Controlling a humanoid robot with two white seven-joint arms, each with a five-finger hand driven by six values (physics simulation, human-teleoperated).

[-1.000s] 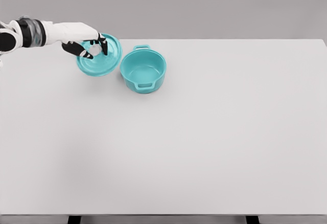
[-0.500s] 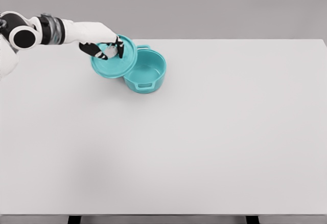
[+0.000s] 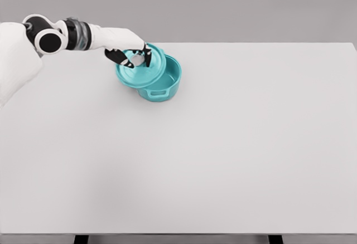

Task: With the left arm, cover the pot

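Since a moment ago my left hand (image 3: 133,56), fingers clamped on the teal lid (image 3: 141,67), has carried it rightward to overlap the pot (image 3: 162,82) at the table's (image 3: 234,155) far left; I should centre, level, then lower.

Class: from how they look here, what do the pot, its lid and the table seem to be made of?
Pot and lid: plain teal with a soft sheen, perhaps enamelled metal or plastic; a simulator render leaves it open. Table: flat, matt, pale grey with no grain, probably laminate or painted board.
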